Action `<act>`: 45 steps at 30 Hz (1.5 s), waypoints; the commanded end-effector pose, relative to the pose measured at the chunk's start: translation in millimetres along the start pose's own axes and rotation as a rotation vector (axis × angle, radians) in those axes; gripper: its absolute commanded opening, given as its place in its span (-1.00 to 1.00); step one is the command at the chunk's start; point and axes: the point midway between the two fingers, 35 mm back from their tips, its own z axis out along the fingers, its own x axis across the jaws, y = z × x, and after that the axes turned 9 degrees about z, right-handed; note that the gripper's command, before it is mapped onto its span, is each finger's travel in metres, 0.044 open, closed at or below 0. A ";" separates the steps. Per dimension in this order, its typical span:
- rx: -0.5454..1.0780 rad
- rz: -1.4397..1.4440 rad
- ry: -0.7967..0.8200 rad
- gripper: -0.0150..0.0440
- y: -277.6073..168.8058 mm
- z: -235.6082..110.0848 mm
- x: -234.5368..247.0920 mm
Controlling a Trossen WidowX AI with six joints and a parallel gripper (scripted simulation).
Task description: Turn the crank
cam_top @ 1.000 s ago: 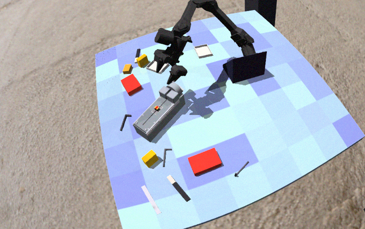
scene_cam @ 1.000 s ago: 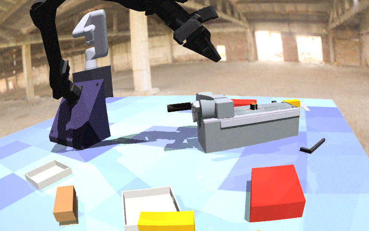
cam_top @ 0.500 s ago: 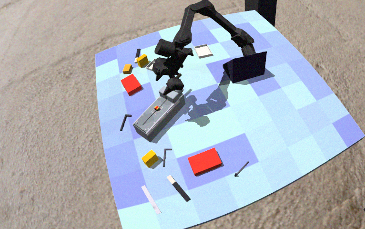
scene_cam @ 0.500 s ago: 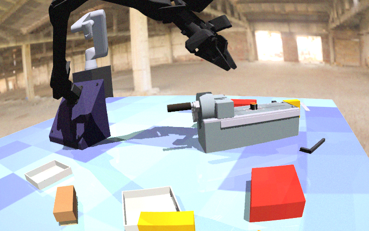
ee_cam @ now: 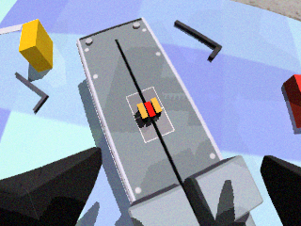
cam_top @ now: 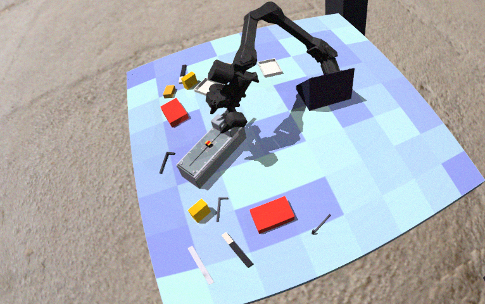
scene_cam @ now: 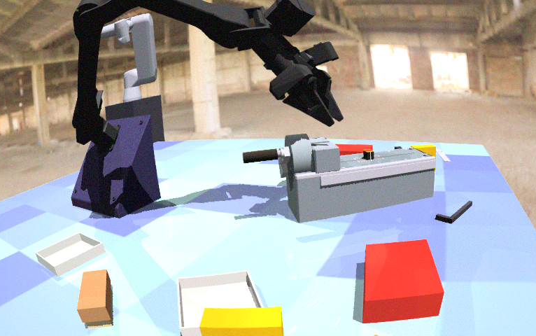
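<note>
The grey machine (cam_top: 216, 149) (scene_cam: 367, 193) (ee_cam: 124, 153) has a long dark slot in its top. The slide's red pointer (ee_cam: 150, 109) sits between the left brass mark (ee_cam: 142, 111) and the right brass mark (ee_cam: 157, 104). In the wrist view it looks about level with them; a very small offset cannot be ruled out. The crank's dark handle (scene_cam: 260, 156) sticks out from the round housing towards the arm's base, outside the wrist view. My gripper (scene_cam: 336, 120) (ee_cam: 183, 161) is open and empty, above the housing end of the machine, clear of the handle.
A red block (cam_top: 175, 111) (scene_cam: 404, 274) and a black angled bar (cam_top: 165, 161) (scene_cam: 454, 213) (ee_cam: 198, 40) lie on one side of the machine. A yellow block (cam_top: 199, 211) (ee_cam: 35, 44) lies beyond its far end. Another red block (cam_top: 273, 213) and white trays (cam_top: 270, 68) (scene_cam: 68, 255) are farther off.
</note>
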 end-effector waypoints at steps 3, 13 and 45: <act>0.000 -0.002 0.004 1.00 -0.5 0.5 0.4; 0.001 0.002 0.003 1.00 27.6 -35.5 2.3; -0.089 -0.326 0.368 1.00 -24.5 -88.9 -96.0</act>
